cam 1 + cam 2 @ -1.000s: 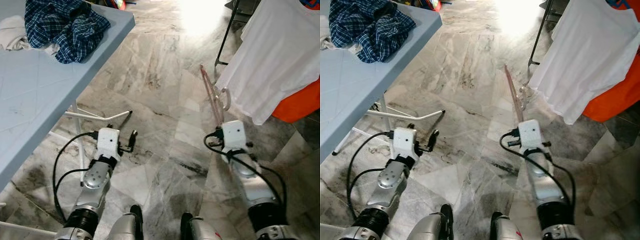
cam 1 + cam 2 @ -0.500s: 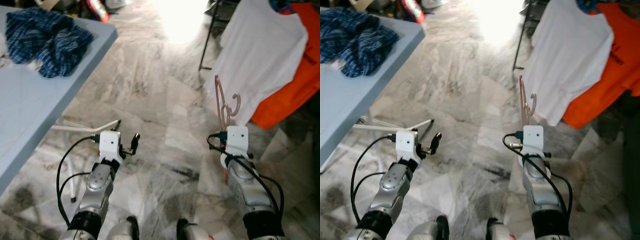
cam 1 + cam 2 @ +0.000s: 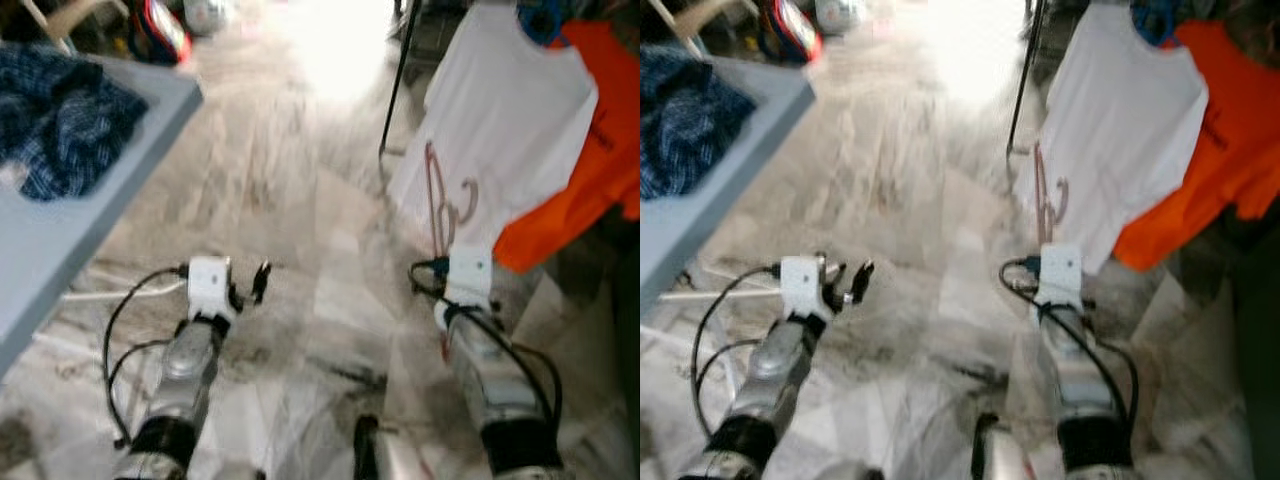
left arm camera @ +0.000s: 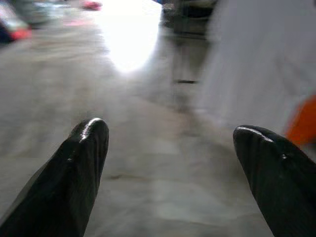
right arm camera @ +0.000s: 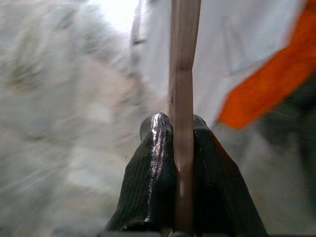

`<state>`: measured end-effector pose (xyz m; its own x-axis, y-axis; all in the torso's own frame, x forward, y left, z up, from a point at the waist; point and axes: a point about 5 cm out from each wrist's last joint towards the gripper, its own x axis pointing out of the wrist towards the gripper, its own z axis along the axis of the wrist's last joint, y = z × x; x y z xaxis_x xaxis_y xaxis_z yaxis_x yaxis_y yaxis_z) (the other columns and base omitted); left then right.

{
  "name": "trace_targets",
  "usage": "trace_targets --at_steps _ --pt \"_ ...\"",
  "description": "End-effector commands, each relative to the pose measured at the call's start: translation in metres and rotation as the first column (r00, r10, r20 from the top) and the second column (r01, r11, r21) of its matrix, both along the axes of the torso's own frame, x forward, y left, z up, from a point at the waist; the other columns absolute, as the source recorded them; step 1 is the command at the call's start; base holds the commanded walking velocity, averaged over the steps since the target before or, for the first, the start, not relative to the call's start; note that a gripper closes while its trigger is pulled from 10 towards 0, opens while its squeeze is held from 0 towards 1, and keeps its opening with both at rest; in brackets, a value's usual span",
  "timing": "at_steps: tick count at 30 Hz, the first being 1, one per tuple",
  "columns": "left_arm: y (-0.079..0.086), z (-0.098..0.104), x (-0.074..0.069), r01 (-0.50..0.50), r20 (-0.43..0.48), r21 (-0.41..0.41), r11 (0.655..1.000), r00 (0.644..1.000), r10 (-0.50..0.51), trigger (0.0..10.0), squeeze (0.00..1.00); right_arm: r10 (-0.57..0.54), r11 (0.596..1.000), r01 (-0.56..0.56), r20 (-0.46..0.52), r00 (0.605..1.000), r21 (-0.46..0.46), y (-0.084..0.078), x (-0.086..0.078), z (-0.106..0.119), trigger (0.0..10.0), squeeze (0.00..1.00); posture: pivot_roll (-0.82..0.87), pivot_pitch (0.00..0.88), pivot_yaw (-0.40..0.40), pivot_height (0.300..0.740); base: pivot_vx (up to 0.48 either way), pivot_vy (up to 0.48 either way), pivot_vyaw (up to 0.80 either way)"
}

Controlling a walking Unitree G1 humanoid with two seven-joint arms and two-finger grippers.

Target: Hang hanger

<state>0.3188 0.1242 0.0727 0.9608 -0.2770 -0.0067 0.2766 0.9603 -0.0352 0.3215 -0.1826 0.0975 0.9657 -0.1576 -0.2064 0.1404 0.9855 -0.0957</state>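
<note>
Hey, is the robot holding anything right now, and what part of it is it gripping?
The right claw is shut on a pinkish hanger, pinching its flat frame edge-on between both fingers, hook end up. The left claw is open and empty.

A laundry corner of a home: a grey marble-tiled floor point(image 3: 300, 190) runs toward bright daylight, a white T-shirt point(image 3: 500, 110) and an orange garment point(image 3: 590, 160) hang from a black clothes rack point(image 3: 398, 75), and a crumpled blue plaid shirt point(image 3: 60, 125) lies on a pale blue desk point(image 3: 110, 200).
</note>
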Motion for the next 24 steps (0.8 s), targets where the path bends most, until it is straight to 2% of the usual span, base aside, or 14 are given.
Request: trace_targets --at_steps 1,24 --pt "0.0137 -0.0056 -0.0032 -0.028 -0.023 0.02 0.999 0.999 0.029 10.0 0.0 0.01 1.0 -0.01 0.004 1.0 0.016 0.0054 -0.0007 0.0001 10.0 0.0 0.03 0.228 -0.003 0.74 0.364 0.0 0.0" --pt "0.007 -0.007 -0.0034 0.011 -0.034 0.021 1.0 0.999 -0.01 10.0 0.0 0.008 1.0 -0.008 -0.002 1.0 0.016 0.0023 -0.0031 -0.0034 10.0 0.0 0.02 0.208 0.007 0.74 0.364 0.0 0.0"
